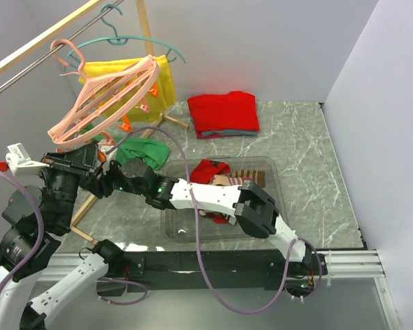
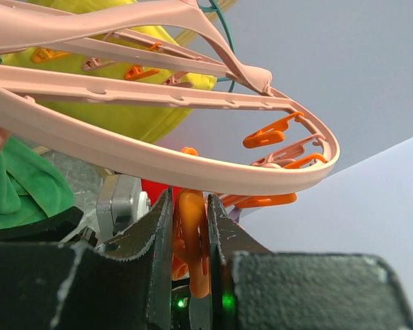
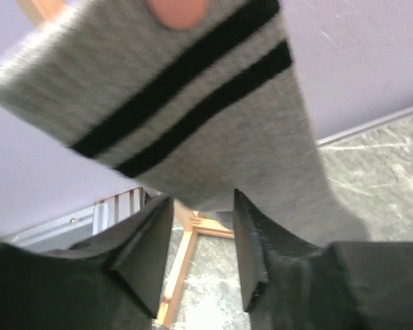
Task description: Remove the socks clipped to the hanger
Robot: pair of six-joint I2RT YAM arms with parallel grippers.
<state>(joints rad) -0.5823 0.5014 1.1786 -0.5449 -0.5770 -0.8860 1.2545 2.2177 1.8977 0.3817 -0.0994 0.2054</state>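
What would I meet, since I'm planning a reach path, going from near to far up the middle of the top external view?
Black mounting rail at the table's near edge → clear plastic tub → folded red garment → grey back wall.

We see a grey marble-patterned counter [image 1: 296, 151] closed in by a plain pale back wall [image 1: 261, 41] and a white side panel [image 1: 385, 103] on the right. At the left stands a wooden clothes rack [image 1: 41, 38], its base resting on the counter. The light is soft and even.
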